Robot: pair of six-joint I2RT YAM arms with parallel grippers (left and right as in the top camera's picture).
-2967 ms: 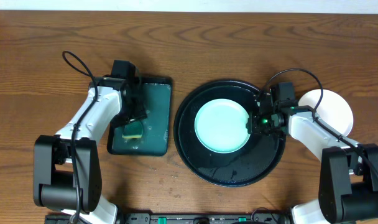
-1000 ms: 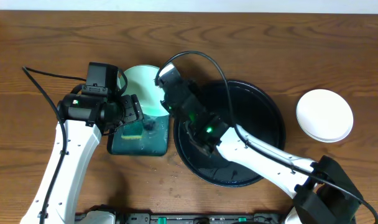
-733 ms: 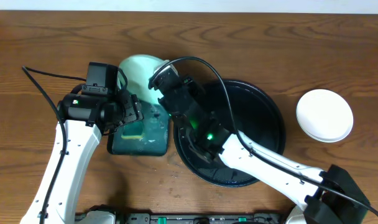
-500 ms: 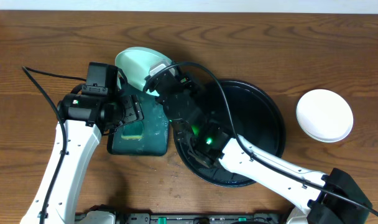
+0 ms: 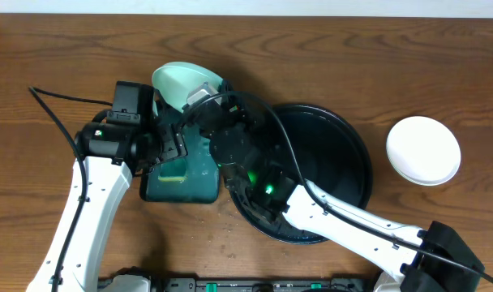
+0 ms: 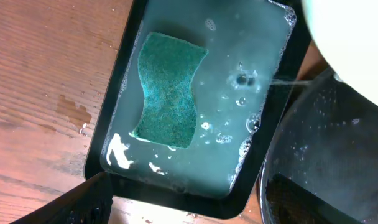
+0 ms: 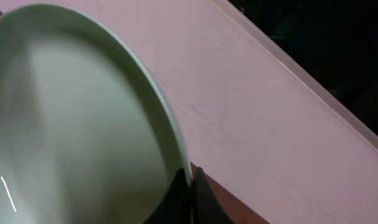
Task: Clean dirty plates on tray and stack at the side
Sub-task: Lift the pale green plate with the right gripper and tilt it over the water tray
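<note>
The right pincer is clamped on the rim of the small round pale-green plate, held tilted over the rectangular dark-green tray's far corner. For the left pincer I cannot tell.

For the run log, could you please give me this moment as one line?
right fingers: shut on tilted plate at green tray edge | left fingers: open above sponge

Pale green plate, glossy black tray, teal sponge, brown wood-grain table
</note>
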